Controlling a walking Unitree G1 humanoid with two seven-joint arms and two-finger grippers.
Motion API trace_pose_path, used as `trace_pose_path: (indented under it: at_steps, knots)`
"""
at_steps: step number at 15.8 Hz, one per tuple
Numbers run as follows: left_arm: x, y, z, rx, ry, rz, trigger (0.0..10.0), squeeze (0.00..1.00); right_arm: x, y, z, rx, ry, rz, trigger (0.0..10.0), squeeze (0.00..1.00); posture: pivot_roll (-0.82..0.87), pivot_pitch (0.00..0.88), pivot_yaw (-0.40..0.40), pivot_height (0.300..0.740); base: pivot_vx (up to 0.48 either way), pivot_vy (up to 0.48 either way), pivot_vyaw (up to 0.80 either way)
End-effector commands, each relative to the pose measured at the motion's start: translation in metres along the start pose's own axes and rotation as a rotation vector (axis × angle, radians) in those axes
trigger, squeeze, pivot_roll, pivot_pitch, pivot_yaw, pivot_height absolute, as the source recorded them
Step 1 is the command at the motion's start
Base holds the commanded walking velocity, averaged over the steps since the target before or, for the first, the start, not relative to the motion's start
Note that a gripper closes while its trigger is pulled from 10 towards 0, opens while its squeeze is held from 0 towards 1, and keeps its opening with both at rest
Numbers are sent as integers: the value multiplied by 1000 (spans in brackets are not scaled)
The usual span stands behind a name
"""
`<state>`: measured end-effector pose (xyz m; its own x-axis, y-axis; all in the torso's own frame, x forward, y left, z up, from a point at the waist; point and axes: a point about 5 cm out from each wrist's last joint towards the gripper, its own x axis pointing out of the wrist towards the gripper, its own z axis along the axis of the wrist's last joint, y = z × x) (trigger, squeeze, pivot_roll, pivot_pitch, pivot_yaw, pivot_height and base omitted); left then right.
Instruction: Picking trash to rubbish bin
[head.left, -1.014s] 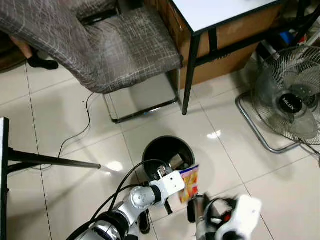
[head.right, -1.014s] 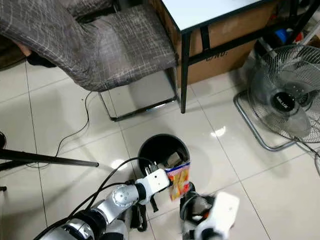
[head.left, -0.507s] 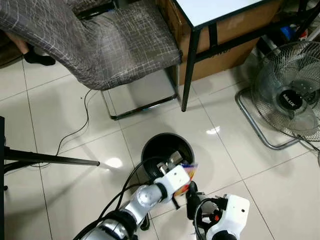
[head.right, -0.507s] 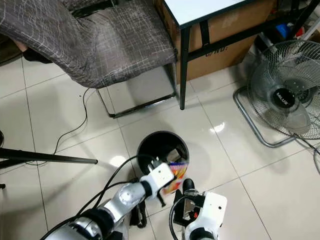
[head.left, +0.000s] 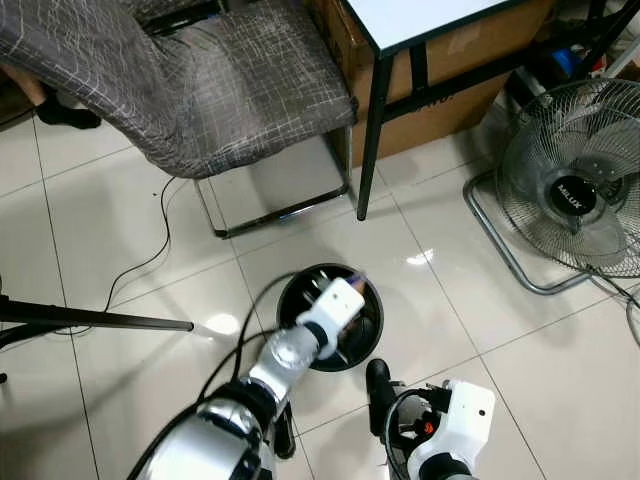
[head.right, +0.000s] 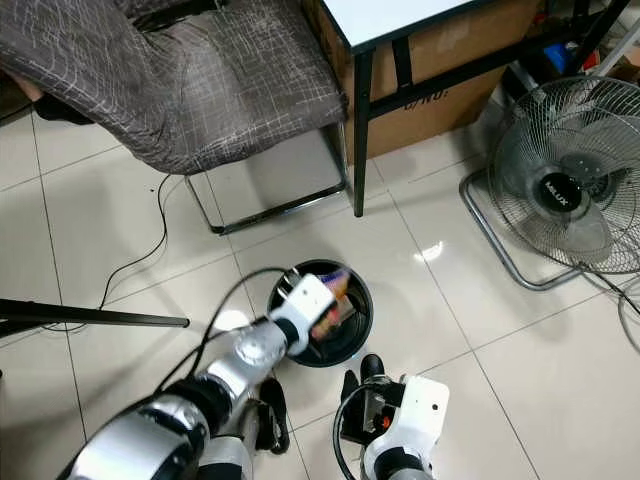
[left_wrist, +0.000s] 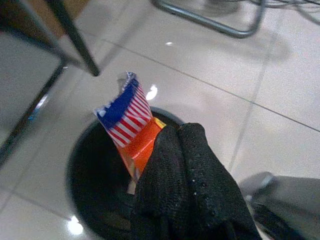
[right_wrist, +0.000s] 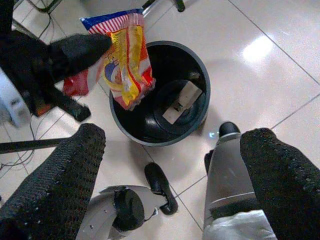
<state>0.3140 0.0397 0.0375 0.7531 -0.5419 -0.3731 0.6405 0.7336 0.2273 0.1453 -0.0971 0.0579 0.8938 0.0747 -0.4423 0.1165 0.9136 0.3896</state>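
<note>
A black round rubbish bin (head.left: 374, 312) stands on the tiled floor just in front of me. My left gripper (right_wrist: 95, 46) is shut on a snack packet (right_wrist: 126, 56), yellow and red with a blue-striped top, and holds it above the bin's opening. In the left wrist view the packet (left_wrist: 128, 116) sticks up past the closed fingers (left_wrist: 186, 165) over the bin's dark inside. My right gripper (right_wrist: 172, 135) stands open with nothing in it, low on the near side of the bin (right_wrist: 204, 85). A pale flat piece of trash (right_wrist: 181, 99) lies inside.
A chair with a grey patterned cover (head.left: 210, 90) stands behind the bin. A white table with black legs (head.left: 372, 130) and a cardboard box are at the back right. A floor fan (head.left: 575, 200) stands at the right. A cable (head.left: 150, 260) and a black bar (head.left: 100, 320) cross the left floor.
My left gripper has carried the packet forward from the bin's near edge to above its opening. The right gripper has moved a little to the left.
</note>
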Motion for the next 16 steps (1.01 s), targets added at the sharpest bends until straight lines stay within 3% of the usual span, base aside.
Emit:
trace_pose_path:
  at_steps: [1, 5, 12, 13, 14, 15, 16]
  knots:
    - [-5, 0, -17, -37, 72, 24, 10000, 0, 7, 23, 12, 77, -43, 57, 10000, 0, -137, 414, 70, 740, 0, 0, 0]
    - [-9, 17, -22, -69, 111, 94, 10000, 0, 7, 24, 12, 71, -42, 63, 10000, 0, -136, 416, 66, 740, 0, 0, 0]
    - [-11, 20, -27, -72, 139, 106, 10000, 0, 7, 24, 12, 59, -36, 73, 10000, 0, -132, 418, 63, 740, 0, 0, 0]
    - [-11, 19, -27, -84, 138, 101, 10000, 290, 7, 24, 12, 57, -36, 74, 10000, 0, -132, 418, 63, 740, 0, 0, 0]
    - [-11, 18, -27, -97, 135, 96, 10000, 847, 7, 25, 12, 57, -35, 74, 10000, 0, -132, 418, 63, 740, 0, 0, 0]
    - [-11, 18, -27, -105, 133, 93, 10000, 1000, 7, 25, 12, 56, -35, 75, 10000, 0, -133, 420, 64, 740, 0, 0, 0]
    - [-10, 18, -27, -108, 133, 92, 10000, 1000, 7, 25, 11, 55, -35, 74, 10000, 0, -133, 420, 64, 740, 0, 0, 0]
